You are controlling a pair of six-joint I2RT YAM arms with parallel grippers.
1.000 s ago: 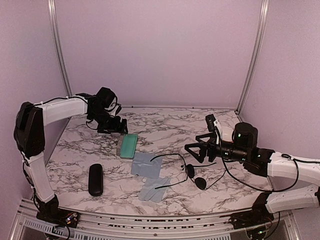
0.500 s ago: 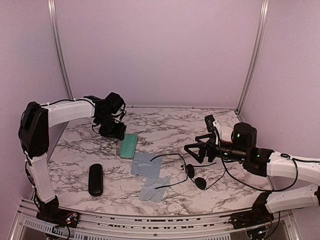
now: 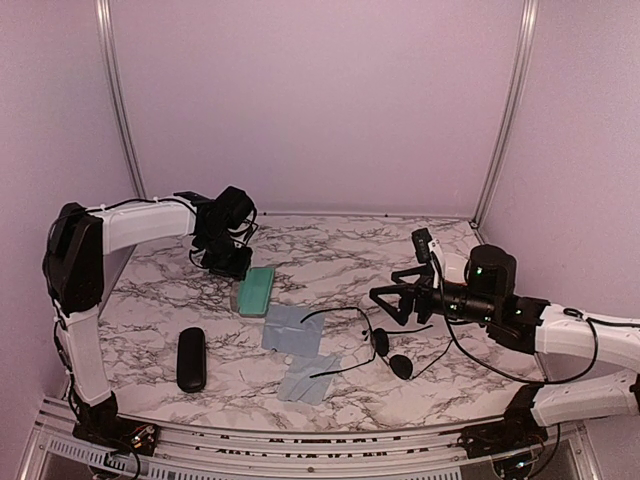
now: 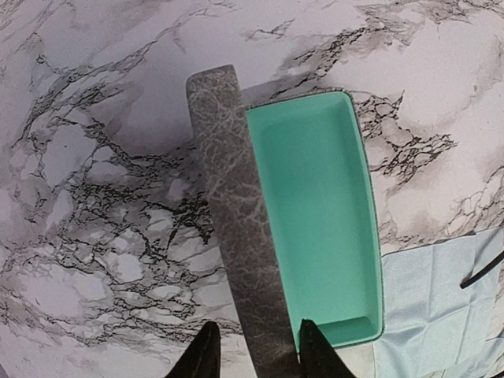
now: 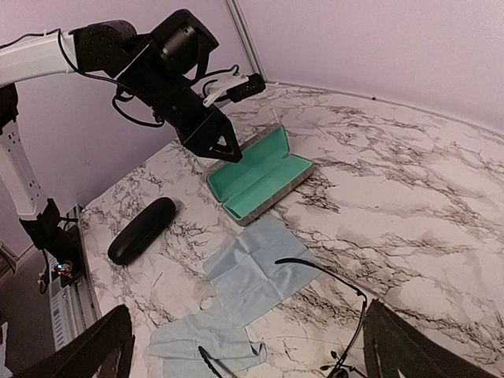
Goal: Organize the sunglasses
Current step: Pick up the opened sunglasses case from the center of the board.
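Note:
The sunglasses (image 3: 381,343) lie open on the marble right of centre, with one thin arm (image 5: 280,261) reaching over a blue cloth. The grey rectangular case (image 3: 257,290) lies open with its teal inside (image 4: 315,213) showing and its grey lid (image 4: 236,236) standing up. My left gripper (image 3: 229,263) hangs over the lid's far end. Its fingers (image 4: 206,356) straddle the lid there; the right one is against it and a gap shows on the left. My right gripper (image 3: 386,301) hovers wide open just behind the sunglasses, holding nothing.
A glossy black oval case (image 3: 191,358) lies at the near left. Two pale blue cloths (image 3: 292,328) (image 3: 308,378) are spread between the grey case and the sunglasses. Purple walls stand along the back and both sides.
My left gripper has moved slightly down over the grey case, and its jaws have narrowed around the lid. The right arm and the sunglasses have not moved.

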